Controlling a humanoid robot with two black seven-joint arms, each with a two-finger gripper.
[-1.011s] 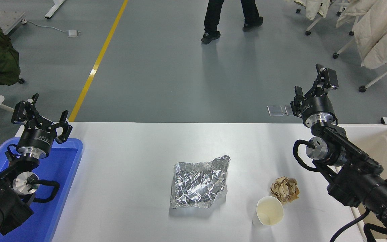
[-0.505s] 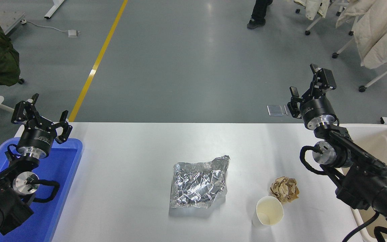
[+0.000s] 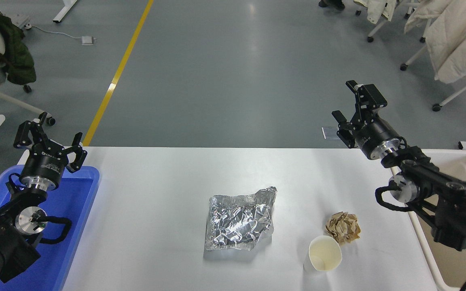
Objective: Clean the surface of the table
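While our right gripper (image 3: 352,109) hangs spread and empty beyond the far edge of the smooth matte white table surface (image 3: 156,210), we judge clearing has barely begun, so next we must reach down toward the crumpled brown paper ball (image 3: 343,228), our left gripper (image 3: 49,139) parked open.

A crumpled sheet of silver aluminium foil (image 3: 240,219) lies at centre. To its right, near side, stands a white paper cup (image 3: 325,253), upright, mouth open; a crumpled brown paper ball (image 3: 343,228) sits just beside its far edge. A blue plastic tray (image 3: 71,226) occupies the left end, a cream-white rectangular bin (image 3: 459,165) the right.
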